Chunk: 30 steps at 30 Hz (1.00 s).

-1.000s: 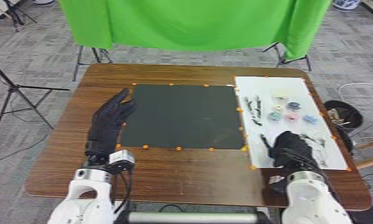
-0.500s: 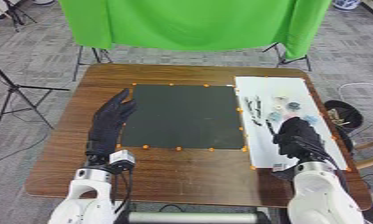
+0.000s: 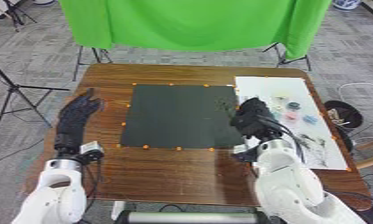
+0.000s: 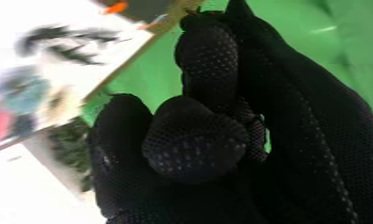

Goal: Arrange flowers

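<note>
Left hand point(image 3: 74, 114) is held over the table's left side, left of the dark mat point(image 3: 178, 117), fingers relaxed and extended, thumb spread. Right hand point(image 3: 256, 120) is held over the seam between the mat's right edge and the white sheet point(image 3: 258, 85); fingers are bent, and a dark green sprig point(image 3: 225, 104) is gripped at their tips, hanging over the mat's right part. Exact contact on the stem can't be told. Loose flowers are laid on the sheet, right of that hand: cream flower point(image 3: 280, 93), dark blue flower point(image 3: 293, 106), pink flower point(image 3: 291, 116), light blue flower point(image 3: 310, 119). Thin dark sprays point(image 3: 316, 145) are spread nearer the robot on the same sheet. In the wrist view, green leaves point(image 4: 71, 42) are seen on the sheet, blurred. Mat and sheet are set on the brown table point(image 3: 174, 172), edges marked by orange dots. A dark bin point(image 3: 344, 112) is placed beside the table, on the right.
</note>
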Motion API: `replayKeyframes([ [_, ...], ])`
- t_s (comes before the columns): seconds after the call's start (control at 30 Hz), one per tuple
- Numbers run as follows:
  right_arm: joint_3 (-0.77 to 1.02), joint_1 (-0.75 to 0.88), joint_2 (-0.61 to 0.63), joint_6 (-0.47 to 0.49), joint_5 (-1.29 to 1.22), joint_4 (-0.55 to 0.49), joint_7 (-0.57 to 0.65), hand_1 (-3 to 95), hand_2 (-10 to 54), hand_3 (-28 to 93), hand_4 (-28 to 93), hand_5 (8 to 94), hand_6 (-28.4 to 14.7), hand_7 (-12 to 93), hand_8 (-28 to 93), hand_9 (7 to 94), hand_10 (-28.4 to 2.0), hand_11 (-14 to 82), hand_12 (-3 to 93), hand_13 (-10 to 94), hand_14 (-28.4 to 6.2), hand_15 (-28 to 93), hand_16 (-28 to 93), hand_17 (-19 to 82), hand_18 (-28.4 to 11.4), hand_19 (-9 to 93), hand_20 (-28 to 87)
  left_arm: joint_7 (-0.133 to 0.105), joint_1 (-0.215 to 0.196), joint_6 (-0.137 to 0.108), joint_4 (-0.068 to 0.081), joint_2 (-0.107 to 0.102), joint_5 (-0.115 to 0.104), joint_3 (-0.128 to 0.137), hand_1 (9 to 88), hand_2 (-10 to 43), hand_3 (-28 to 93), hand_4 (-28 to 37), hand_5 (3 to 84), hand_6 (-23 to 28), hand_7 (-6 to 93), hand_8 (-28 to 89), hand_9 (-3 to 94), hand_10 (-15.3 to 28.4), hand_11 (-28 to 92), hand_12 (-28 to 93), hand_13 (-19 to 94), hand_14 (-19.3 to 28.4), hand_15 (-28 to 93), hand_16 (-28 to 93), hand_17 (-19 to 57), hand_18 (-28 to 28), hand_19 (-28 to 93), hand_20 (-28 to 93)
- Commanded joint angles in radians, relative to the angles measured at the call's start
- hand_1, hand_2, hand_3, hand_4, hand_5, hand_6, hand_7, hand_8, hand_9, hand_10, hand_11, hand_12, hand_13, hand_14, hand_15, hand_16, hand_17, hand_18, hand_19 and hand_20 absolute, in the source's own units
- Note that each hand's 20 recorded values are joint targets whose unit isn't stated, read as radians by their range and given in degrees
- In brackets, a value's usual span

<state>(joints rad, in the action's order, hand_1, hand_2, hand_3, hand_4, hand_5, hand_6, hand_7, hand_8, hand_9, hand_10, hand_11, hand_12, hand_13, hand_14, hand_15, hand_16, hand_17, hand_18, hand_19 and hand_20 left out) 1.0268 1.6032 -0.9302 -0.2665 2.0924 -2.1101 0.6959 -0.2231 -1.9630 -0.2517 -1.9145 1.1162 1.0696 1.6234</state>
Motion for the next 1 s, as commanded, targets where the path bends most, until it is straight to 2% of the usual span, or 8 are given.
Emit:
replayKeyframes([
  [0.03, -0.172, -0.296, -0.07, 0.004, -0.043, 0.098, -0.035, 55.6, -9.5, 64, 28, 70.2, -5.2, 47, 12, 91.2, -12.6, 37.8, 34.6, 94, -1.1, 64, 18, 77, -4.3, 91, 38, -0.012, 0.033, -0.049, 0.065, -0.084, -0.003, 0.049, 24.0, -3.8, 69, -25.6, 41.8, 1.6, 12.2, -8, 43.0, 13.5, 17, 9, 30, 15.7, 15, -1, 1.9, 10.6, 6, 13],
  [0.23, -0.313, -0.462, -0.141, 0.009, -0.053, 0.244, -0.048, 55.5, -9.5, 63, 28, 70.2, -5.3, 47, 12, 91.3, -12.7, 38.0, 34.4, 94, -1.1, 64, 18, 77, -4.4, 91, 38, 0.002, 0.035, -0.048, 0.081, -0.099, 0.006, 0.047, 23.4, -3.6, 69, -26.7, 41.9, 1.5, 12.5, -8, 42.8, 13.3, 17, 9, 30, 15.5, 14, -1, 2.0, 10.5, 5, 13],
  [0.37, -0.366, -0.542, -0.211, 0.009, -0.069, 0.342, -0.042, 55.4, -9.5, 63, 29, 70.0, -5.4, 48, 12, 91.4, -12.6, 38.2, 34.2, 94, -1.1, 64, 18, 77, -4.4, 91, 38, -0.005, 0.039, -0.048, 0.085, -0.098, 0.003, 0.037, 23.4, -3.4, 69, -26.9, 42.0, 1.5, 12.6, -8, 42.8, 13.3, 17, 9, 30, 15.4, 14, -1, 2.1, 10.5, 5, 13],
  [0.5, -0.398, -0.574, -0.246, 0.005, -0.095, 0.377, -0.04, 55.3, -9.5, 63, 29, 69.9, -5.4, 48, 11, 91.4, -12.6, 38.2, 34.0, 94, -1.0, 65, 18, 77, -4.5, 91, 38, -0.015, 0.052, -0.04, 0.101, -0.108, 0.023, 0.02, 23.2, -3.4, 69, -27.0, 42.0, 1.4, 12.7, -8, 42.8, 13.3, 17, 9, 30, 15.4, 14, -1, 2.1, 10.5, 5, 13],
  [0.63, -0.44, -0.583, -0.264, 0.017, -0.141, 0.383, -0.043, 55.2, -9.5, 63, 30, 69.7, -5.7, 50, 10, 91.5, -12.7, 38.3, 33.8, 94, -0.9, 65, 18, 77, -4.6, 91, 37, -0.009, 0.046, -0.063, 0.115, -0.117, 0.018, 0.012, 22.2, -3.0, 70, -27.7, 42.1, 1.4, 12.8, -8, 42.8, 13.2, 17, 9, 30, 15.0, 13, -1, 2.2, 10.3, 5, 13],
  [0.77, -0.474, -0.582, -0.281, 0.008, -0.262, 0.387, -0.038, 55.2, -9.5, 63, 30, 69.2, -6.0, 52, 9, 91.6, -12.9, 38.4, 33.3, 94, -1.0, 65, 17, 77, -4.6, 91, 37, -0.009, 0.025, -0.076, 0.123, -0.117, 0.048, 0.009, 20.2, -1.1, 70, -28.1, 42.6, 1.0, 13.0, -9, 42.9, 13.2, 17, 9, 30, 14.7, 13, -1, 2.3, 10.2, 5, 13],
  [0.87, -0.5, -0.58, -0.288, -0.021, -0.308, 0.396, -0.033, 55.1, -9.5, 63, 30, 69.0, -6.0, 53, 8, 91.6, -13.0, 38.3, 33.0, 94, -1.0, 64, 17, 77, -4.4, 91, 37, -0.013, 0.043, -0.084, 0.155, -0.12, 0.06, -0.013, 19.0, 0.0, 70, -28.2, 43.3, 0.7, 13.5, -9, 43.0, 13.2, 17, 9, 30, 14.6, 13, -1, 2.4, 10.1, 5, 13],
  [1.0, -0.515, -0.579, -0.302, -0.058, -0.365, 0.406, -0.026, 55.2, -9.5, 63, 30, 68.7, -6.2, 54, 7, 91.6, -13.0, 38.2, 32.6, 94, -1.3, 64, 17, 77, -4.4, 91, 36, -0.036, 0.054, -0.108, 0.169, -0.125, 0.072, -0.031, 17.5, 1.2, 71, -28.2, 43.7, 0.7, 13.9, -9, 43.6, 13.3, 17, 9, 30, 14.4, 13, -1, 2.7, 9.9, 4, 13],
])
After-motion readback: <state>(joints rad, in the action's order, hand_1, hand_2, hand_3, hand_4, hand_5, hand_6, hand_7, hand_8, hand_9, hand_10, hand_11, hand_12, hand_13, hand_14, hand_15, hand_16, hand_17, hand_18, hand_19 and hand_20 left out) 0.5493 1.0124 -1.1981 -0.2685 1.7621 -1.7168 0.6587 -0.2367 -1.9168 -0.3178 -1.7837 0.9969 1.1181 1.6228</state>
